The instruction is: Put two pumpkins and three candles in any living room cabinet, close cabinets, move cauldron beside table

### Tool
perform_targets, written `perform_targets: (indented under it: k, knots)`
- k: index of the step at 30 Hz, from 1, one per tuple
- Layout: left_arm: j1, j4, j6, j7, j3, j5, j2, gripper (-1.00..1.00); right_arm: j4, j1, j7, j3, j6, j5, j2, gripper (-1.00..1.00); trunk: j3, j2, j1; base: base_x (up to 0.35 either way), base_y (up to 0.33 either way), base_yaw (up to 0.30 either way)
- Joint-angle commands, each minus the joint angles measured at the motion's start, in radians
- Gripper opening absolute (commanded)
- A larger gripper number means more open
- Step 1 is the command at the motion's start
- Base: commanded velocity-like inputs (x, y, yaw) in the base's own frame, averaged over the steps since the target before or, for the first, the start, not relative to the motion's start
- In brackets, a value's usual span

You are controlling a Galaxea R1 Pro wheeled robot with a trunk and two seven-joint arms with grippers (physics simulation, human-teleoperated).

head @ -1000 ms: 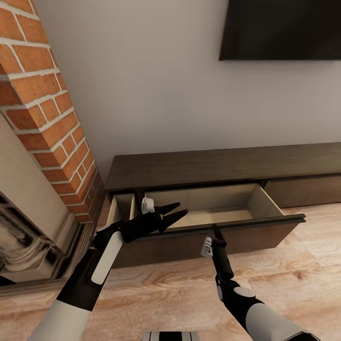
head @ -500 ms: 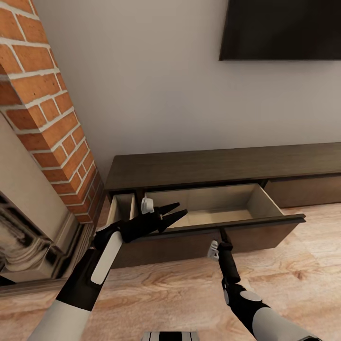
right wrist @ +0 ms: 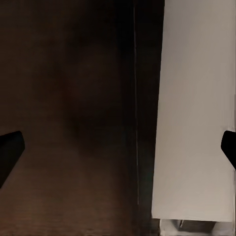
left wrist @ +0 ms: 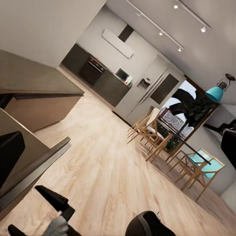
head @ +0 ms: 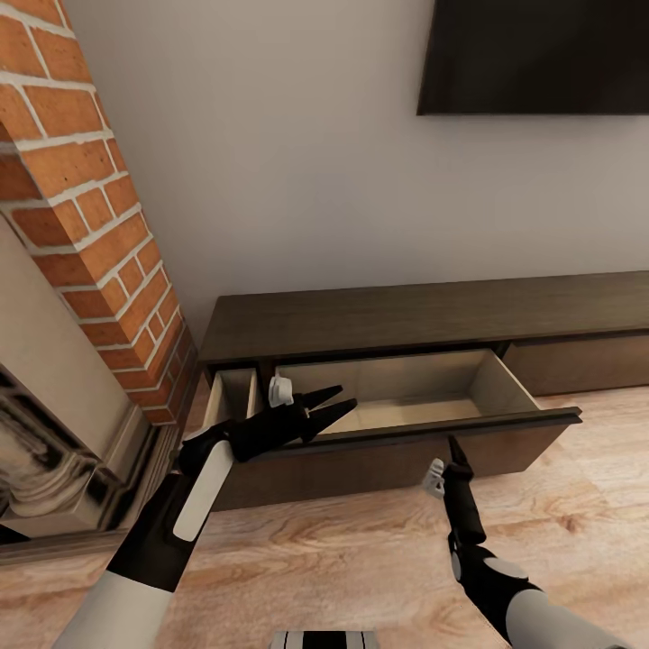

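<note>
Just past the parted left gripper [head: 335,405] lies the cabinet [head: 397,315] drawer's open hollow; right gripper [head: 453,445], also spread, meets its front edge.

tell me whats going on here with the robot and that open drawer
The robot faces the long dark-brown cabinet under a wall-mounted screen. One wide drawer stands pulled out, its tan inside holding nothing that can be seen. The left gripper hovers open over the drawer's left end. The right gripper points at the drawer front from the floor side, jaws spread in its wrist view, holding nothing. No pumpkins or candles are in view.
</note>
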Motion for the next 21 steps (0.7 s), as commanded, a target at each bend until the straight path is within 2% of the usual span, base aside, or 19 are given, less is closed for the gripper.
perform_targets:
  k: [1,5,9,12,16,21]
  knots:
    - [0.0,0.0,0.0,0.0,0.0,0.0,0.0,1.0,-0.001,0.0,0.002,-0.018,-0.002,0.0,-0.009,1.0,0.0,0.0,0.0,0.0,0.0,0.0]
    - [0.0,0.004,0.0,0.0,0.0,0.0,0.0,1.0,-0.004,0.0,0.01,-0.092,-0.01,0.001,-0.035,1.0,0.0,0.0,0.0,0.0,0.0,0.0]
    - [0.0,0.01,0.0,0.0,0.0,-0.001,-0.002,1.0,-0.031,0.0,0.036,-0.127,-0.013,0.0,-0.075,1.0,0.0,0.0,0.0,0.0,0.0,0.0]
    - [0.0,0.012,0.0,0.0,0.0,-0.001,-0.003,1.0,-0.092,0.0,0.115,-0.159,-0.013,-0.002,-0.091,1.0,0.0,0.0,0.0,0.0,0.0,0.0]
    - [0.0,0.012,0.0,0.0,0.0,-0.002,-0.004,1.0,-0.131,0.0,0.174,-0.248,-0.013,0.0,-0.097,1.0,0.0,0.0,0.0,0.0,0.0,0.0]
    - [0.0,0.012,0.0,0.0,0.0,-0.002,-0.004,1.0,-0.134,0.0,0.179,-0.261,-0.018,-0.001,-0.118,1.0,0.0,0.0,0.0,0.0,0.0,0.0]
